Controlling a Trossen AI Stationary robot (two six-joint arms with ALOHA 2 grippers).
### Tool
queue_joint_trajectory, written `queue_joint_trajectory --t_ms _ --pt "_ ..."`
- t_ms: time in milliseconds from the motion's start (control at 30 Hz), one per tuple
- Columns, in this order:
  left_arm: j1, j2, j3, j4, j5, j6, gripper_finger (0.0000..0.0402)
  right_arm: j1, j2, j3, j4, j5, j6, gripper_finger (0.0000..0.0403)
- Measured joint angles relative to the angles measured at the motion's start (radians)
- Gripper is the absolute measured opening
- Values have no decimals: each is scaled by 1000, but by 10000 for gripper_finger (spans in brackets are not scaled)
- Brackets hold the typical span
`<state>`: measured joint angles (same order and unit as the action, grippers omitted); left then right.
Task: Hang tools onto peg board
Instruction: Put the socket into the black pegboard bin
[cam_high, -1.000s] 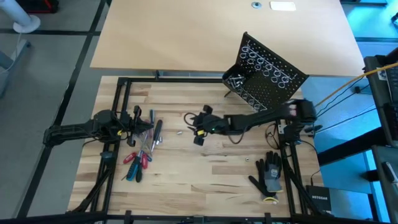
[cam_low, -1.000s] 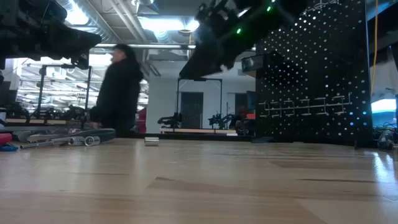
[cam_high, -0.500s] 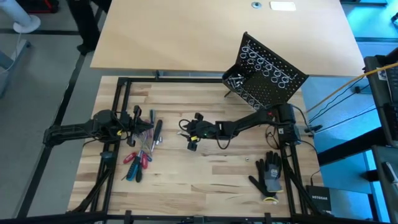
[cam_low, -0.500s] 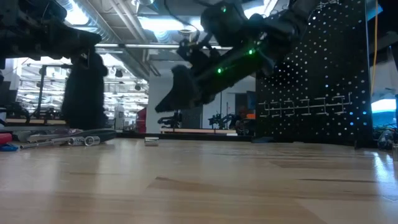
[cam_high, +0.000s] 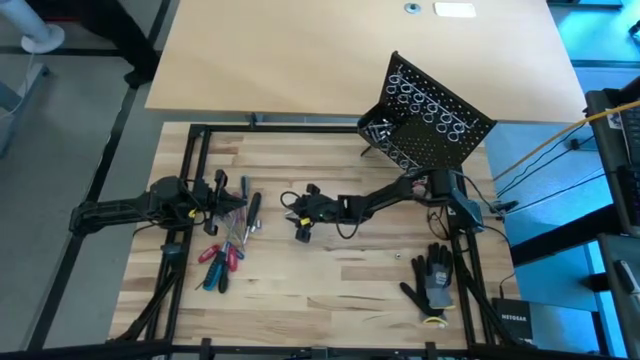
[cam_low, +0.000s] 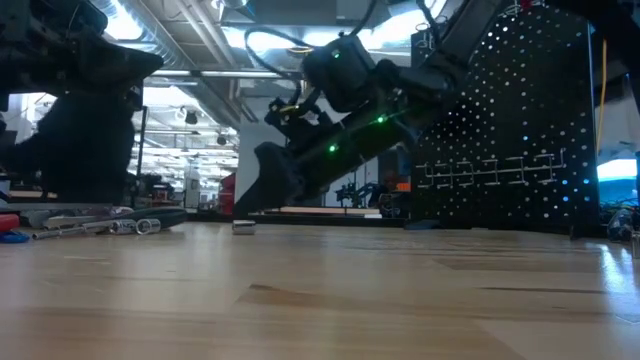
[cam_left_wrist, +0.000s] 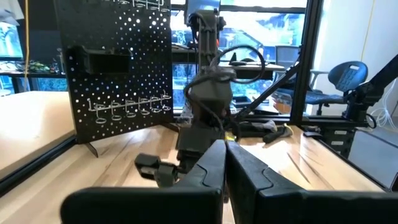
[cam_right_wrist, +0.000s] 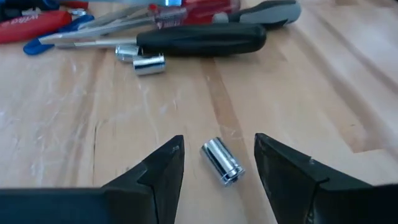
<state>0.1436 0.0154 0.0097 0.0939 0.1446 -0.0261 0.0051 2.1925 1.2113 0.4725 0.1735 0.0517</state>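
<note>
We see our right pincer (cam_right_wrist: 214, 163) spread over a silver bit (cam_right_wrist: 221, 161); left pincer (cam_left_wrist: 225, 163) pressed together; tools (cam_high: 228, 240) unhung on the desk (cam_high: 330, 300), peg board (cam_high: 428, 125) waiting.

Two matte-black jointed robot arms, the right arm (cam_high: 385, 200) looped with thin black cables and dotted with small green indicator lights near its wrist, the left arm (cam_high: 120, 210) equally dark, each ending in angular black two-finger grippers with faceted, wedge-shaped tips.

Wooden table (cam_high: 330, 290) bears tools (cam_high: 228, 232), glove (cam_high: 433, 280) (peg board (cam_high: 425, 125) too).
</note>
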Motion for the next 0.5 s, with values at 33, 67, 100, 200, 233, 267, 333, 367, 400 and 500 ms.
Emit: queue_joint_trajectory --t_ms 33,67,100,200,233,267,333,367,400,500 --pt "0 0 0 0 0 0 1 0 6 6 -1 -2 0 195" --pt "0 0 0 -1 0 0 1 0 11 7 -1 -2 0 195" --pt "0 0 0 0 0 0 1 0 15 7 -3 -2 0 195" --pt "0 0 0 0 0 0 1 -4 18 6 -14 -3 0 195" --pt "0 0 0 0 0 0 1 -6 18 6 -13 -8 0 195" --pt "0 0 0 0 0 0 1 -7 18 6 -14 -9 3 195" --pt "0 0 0 0 0 0 1 -13 18 6 -18 -10 4 195" --pt "0 0 0 0 0 0 1 -14 18 6 -25 -9 6 195" --pt "0 0 0 0 0 0 1 -14 18 6 -29 -9 12 195" --pt "0 0 0 0 0 0 1 -15 32 6 -22 -7 16 195"
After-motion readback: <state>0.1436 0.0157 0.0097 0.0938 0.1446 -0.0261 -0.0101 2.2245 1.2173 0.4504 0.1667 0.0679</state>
